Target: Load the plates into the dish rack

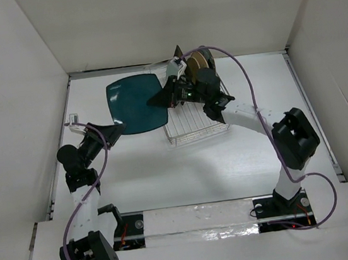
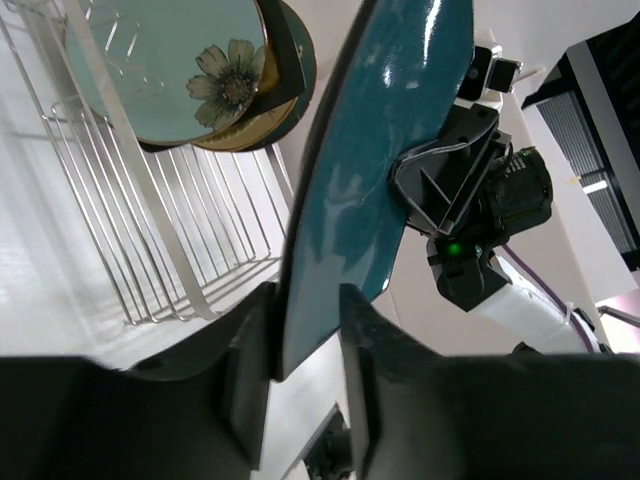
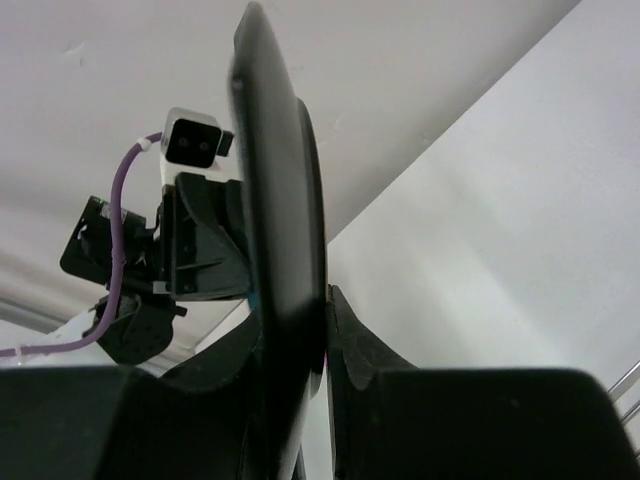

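Bright, even overhead light on the white table (image 1: 167,175), shadows soft. Glare streaks on the glossy teal square plate (image 2: 385,120). Up close, left gripper (image 2: 305,350) dark and blurred; plate edge backlit near-black in right wrist view

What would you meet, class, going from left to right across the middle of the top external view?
left claw → teal square plate → right claw → dish rack
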You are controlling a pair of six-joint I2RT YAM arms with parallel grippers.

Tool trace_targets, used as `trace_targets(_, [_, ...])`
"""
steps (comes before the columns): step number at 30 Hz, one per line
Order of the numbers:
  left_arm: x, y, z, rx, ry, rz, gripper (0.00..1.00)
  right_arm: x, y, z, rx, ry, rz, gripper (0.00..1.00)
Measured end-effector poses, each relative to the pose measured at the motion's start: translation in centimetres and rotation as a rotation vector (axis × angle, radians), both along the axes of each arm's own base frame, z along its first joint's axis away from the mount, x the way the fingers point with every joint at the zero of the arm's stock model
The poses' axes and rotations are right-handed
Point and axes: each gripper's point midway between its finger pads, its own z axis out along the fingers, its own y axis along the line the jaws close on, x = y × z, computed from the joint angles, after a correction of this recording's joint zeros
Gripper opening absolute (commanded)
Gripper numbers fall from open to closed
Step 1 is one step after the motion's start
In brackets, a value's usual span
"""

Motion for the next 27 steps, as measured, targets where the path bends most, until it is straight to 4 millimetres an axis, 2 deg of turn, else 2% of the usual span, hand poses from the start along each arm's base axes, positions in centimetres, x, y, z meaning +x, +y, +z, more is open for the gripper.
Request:
trace_targets(1, [-0.1, -0.1, 0.0, 0.000, -0.001, -0.007, 0.38, -0.2, -0.1, 0.0, -0.002, -0.003, 0.000, 0.00])
trace_targets(2, [-0.3, -0.4, 0.0, 0.000, 0.001, -0.018, 0.49, -0.2, -0.2, 0.0, -0.010, -0.008, -0.009, 0.00])
trace_targets(3, [-0.4, -0.5, 0.0, 0.007, -0.006, -0.025, 0.54, -0.1, -0.4, 0.0, -0.020, -0.010, -0.018, 0.00])
trace_targets(5, [-0.7, -0.9, 0.2, 0.023, -0.018, -0.035, 0.62, 0.0, -0.8, -0.2, -0.053, -0.013, -0.041, 0.00])
trace_targets(8, [-1.0, -1.3, 0.5, 0.086, -0.030, -0.034, 0.68, 0.2, -1.7, 0.2, -0.100, -0.009, -0.072, 0.00])
trace_targets(12, [-1.3, -1.4, 2.3, 0.218, -0.107, 0.015, 0.69, 1.6, -3.3, 2.5, -0.133, -0.056, -0.129, 0.00])
trace_targets(14, [-1.5, -1.5, 3.8, 0.276, -0.167, 0.038, 0.70, 3.4, -5.0, 3.5, -0.148, -0.080, -0.197, 0.00])
trace_targets(16, [-1.7, -1.6, 4.5, 0.319, -0.205, 0.050, 0.73, 5.4, -7.2, 4.4, -0.164, -0.093, -0.272, 0.00])
trace_targets(19, [-1.8, -1.8, 3.9, 0.376, -0.215, 0.061, 0.78, 8.2, -10.4, 5.1, -0.207, -0.098, -0.386, 0.00])
trace_targets(22, [-1.7, -1.7, 2.2, 0.438, -0.177, 0.085, 0.79, 10.5, -13.6, 5.9, -0.276, -0.098, -0.493, 0.00])
trace_targets(24, [-1.6, -1.6, 1.3, 0.480, -0.154, 0.104, 0.73, 12.0, -14.9, 6.7, -0.333, -0.108, -0.561, 0.00])
trace_targets(26, [-1.8, -1.7, 0.5, 0.524, -0.147, 0.109, 0.71, 13.5, -15.5, 7.4, -0.390, -0.132, -0.615, 0.00])
trace_targets(27, [-2.0, -1.9, 0.4, 0.545, -0.149, 0.105, 0.67, 14.2, -15.6, 7.5, -0.417, -0.143, -0.641, 0.00])
